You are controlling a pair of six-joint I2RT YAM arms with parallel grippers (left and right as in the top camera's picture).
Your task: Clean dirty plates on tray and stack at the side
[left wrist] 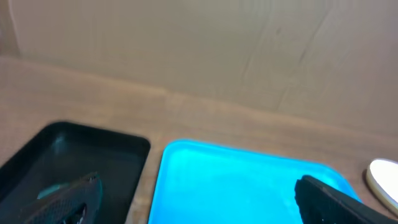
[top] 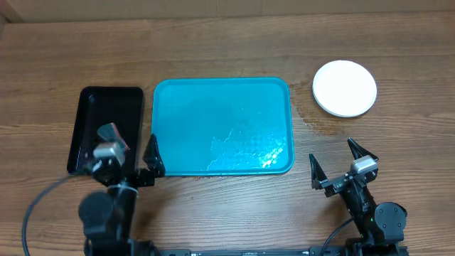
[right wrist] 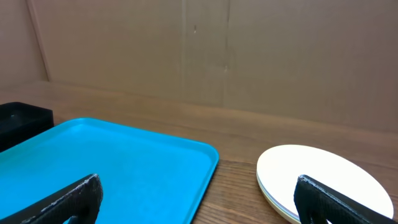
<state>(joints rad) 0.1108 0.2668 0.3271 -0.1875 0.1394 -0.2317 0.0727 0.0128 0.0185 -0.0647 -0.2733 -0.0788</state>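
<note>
The turquoise tray (top: 222,125) lies mid-table with nothing on it; it also shows in the left wrist view (left wrist: 242,186) and the right wrist view (right wrist: 112,168). A stack of plates with the white one on top (top: 345,87) sits on the table right of the tray, also seen in the right wrist view (right wrist: 317,174) and at the edge of the left wrist view (left wrist: 384,180). Lower plates show only as thin edges. My left gripper (top: 131,153) is open and empty by the tray's near left corner. My right gripper (top: 340,167) is open and empty, nearer than the stack.
A narrow black tray (top: 106,128) lies left of the turquoise tray, also in the left wrist view (left wrist: 68,165). A cardboard wall (right wrist: 205,50) stands at the table's far side. Wet-looking patches glint on the turquoise tray's near right part (top: 245,149).
</note>
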